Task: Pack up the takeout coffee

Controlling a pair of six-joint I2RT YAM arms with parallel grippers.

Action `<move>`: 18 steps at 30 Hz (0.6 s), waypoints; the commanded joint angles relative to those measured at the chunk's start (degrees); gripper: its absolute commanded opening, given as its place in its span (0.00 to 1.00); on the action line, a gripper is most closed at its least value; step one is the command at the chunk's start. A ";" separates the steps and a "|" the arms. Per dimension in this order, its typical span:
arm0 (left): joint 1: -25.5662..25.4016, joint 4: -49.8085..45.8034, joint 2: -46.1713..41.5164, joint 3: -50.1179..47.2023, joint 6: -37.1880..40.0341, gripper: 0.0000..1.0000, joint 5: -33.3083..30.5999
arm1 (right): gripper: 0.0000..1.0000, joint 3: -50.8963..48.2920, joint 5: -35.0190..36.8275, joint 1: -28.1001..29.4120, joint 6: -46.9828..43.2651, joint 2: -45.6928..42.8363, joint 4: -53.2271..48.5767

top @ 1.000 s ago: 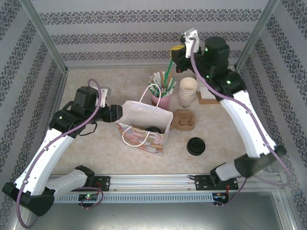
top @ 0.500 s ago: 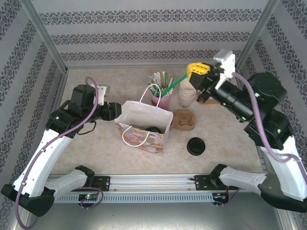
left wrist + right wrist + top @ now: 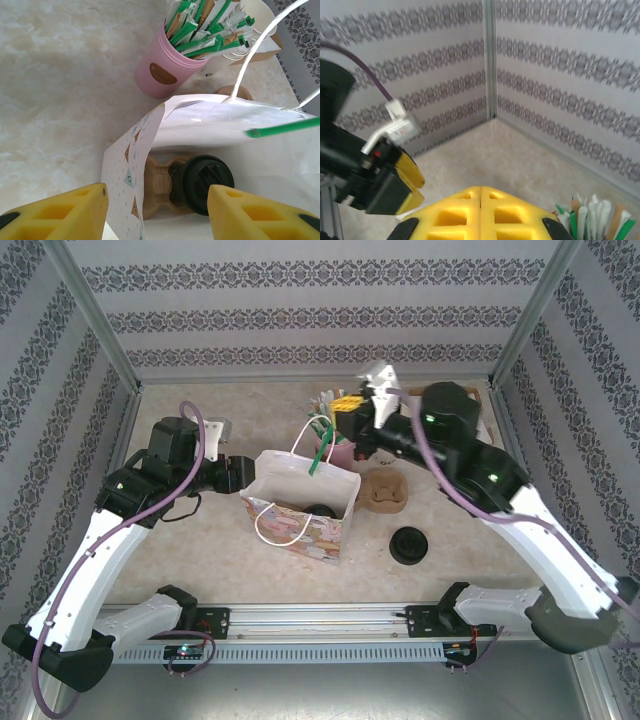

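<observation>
From above, we saw the paper bag [image 3: 300, 528] standing open at mid-table, with the takeout coffee [image 3: 320, 508] showing its black lid inside. The left gripper [image 3: 240, 473] sat just beside the bag at 9 o'clock. At its 1 o'clock, the right gripper [image 3: 344, 408] pinched a green stick [image 3: 320, 455] that slanted down over the bag's mouth. A cardboard carrier [image 3: 385, 490] lay at 3 o'clock and a stack of black lids [image 3: 410, 544] at 4 o'clock.
</observation>
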 commanded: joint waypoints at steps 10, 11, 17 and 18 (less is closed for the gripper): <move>-0.61 -1.28 -0.95 -0.52 -1.61 0.55 0.85 | 0.00 -7.49 -5.86 0.58 8.78 5.42 10.95; -0.58 -1.25 -0.92 -0.60 -1.65 0.55 0.87 | 0.00 -7.80 -6.11 0.59 9.12 5.61 11.50; -0.86 -0.97 -0.86 -0.95 -2.02 0.55 1.13 | 0.22 -8.02 -7.57 0.59 11.25 8.14 13.23; -0.92 -1.04 -0.86 -1.04 -2.05 0.55 1.17 | 0.32 -8.02 -7.48 0.64 11.28 8.40 13.24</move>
